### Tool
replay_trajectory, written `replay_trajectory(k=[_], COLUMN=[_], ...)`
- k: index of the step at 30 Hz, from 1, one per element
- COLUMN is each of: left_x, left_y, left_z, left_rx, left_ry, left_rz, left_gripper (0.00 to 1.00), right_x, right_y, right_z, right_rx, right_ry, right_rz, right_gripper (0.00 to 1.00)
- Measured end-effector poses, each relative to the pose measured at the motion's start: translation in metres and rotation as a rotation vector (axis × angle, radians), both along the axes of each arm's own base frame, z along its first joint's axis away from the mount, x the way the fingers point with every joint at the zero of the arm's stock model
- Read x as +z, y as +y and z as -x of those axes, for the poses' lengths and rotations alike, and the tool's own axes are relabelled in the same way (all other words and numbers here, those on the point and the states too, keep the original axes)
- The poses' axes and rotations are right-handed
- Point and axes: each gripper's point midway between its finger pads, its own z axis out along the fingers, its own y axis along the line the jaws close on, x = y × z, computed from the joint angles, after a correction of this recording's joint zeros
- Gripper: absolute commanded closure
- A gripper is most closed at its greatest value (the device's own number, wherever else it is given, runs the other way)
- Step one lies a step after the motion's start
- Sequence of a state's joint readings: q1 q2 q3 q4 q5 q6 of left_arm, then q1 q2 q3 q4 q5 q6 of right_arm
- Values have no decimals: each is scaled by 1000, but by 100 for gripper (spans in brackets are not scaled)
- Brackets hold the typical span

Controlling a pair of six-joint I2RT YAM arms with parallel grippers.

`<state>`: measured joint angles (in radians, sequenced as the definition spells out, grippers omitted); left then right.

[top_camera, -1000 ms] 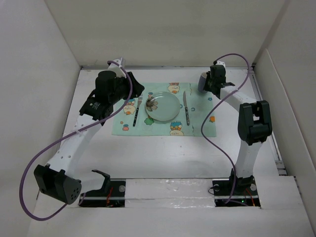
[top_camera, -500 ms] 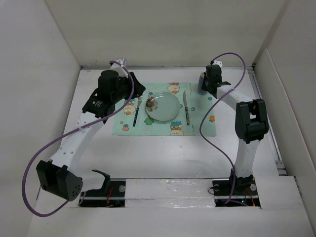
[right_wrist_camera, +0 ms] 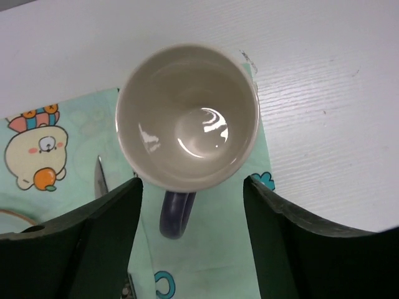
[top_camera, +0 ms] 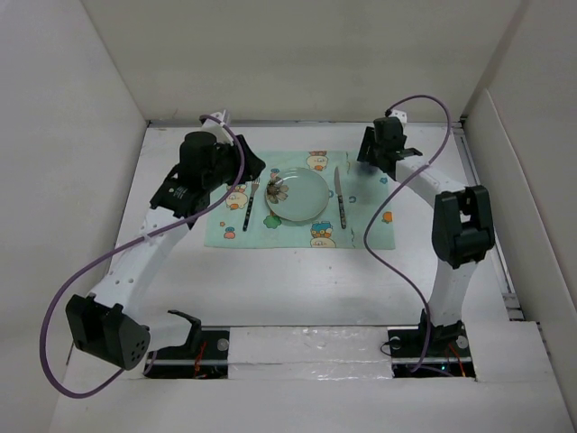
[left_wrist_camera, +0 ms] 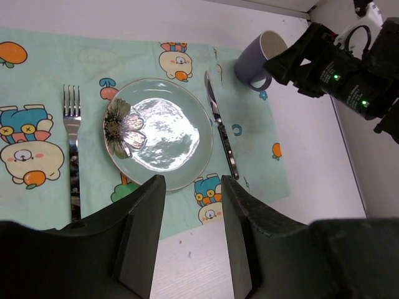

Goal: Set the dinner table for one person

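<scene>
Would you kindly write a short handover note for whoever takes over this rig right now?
Left gripper: open, empty, above the plate.
Right gripper: open, its fingers either side of the mug; contact cannot be told.
Things: the mat lies on the table. The plate is at its middle, the fork left of the plate, the knife right of it. The mug stands upright on the mat's far right corner.
Done: plate, fork, knife and mug appear placed.
Left: probably only lifting the right gripper clear of the mug and pulling both arms back.
</scene>
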<state>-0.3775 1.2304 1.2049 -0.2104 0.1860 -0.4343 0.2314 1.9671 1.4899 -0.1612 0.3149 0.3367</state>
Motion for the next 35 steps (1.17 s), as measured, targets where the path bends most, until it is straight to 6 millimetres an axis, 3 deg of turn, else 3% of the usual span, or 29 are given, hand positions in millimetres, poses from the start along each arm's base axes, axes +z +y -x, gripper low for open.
replay_trajectory(k=[3, 8, 10, 11, 12, 17, 20, 22, 25, 28, 30, 31, 35], left_x=[2, 19, 31, 37, 44, 89, 130, 159, 189, 202, 197, 196, 177], left_y=[1, 2, 3, 4, 4, 6, 17, 35, 75, 109, 122, 126, 133], left_z=[2, 3, 3, 3, 3, 5, 8, 10, 23, 49, 60, 66, 70], left_rx=[4, 8, 15, 16, 19, 30, 76, 155, 316, 439, 485, 501, 529], left_ry=[1, -22, -42, -54, -66, -140, -208, -269, -347, -405, -403, -408, -376], left_rz=[-1, 7, 16, 21, 27, 61, 75, 82, 83, 81, 69, 69, 49], left_gripper=[61, 54, 47, 44, 41, 23, 18, 11, 1, 1, 1, 1, 1], right_x=[21, 84, 111, 125, 138, 191, 229, 272, 340, 386, 395, 390, 329], right_y=[2, 2, 4, 6, 8, 27, 26, 16, -23, -53, -58, -59, -55], right_z=[7, 24, 36, 42, 50, 96, 132, 164, 228, 280, 295, 292, 258], right_rx=[-4, -18, -14, -6, 6, 145, 187, 189, 122, 44, 32, 24, -4], right_ry=[-29, -132, -170, -187, -200, -220, -278, -400, -629, -817, -861, -852, -680], right_rz=[-20, -78, -109, -128, -146, -254, -292, -316, -333, -333, -338, -335, -301], right_gripper=[22, 18, 27, 38, 0, 0, 0, 0, 0, 0, 0, 0, 0])
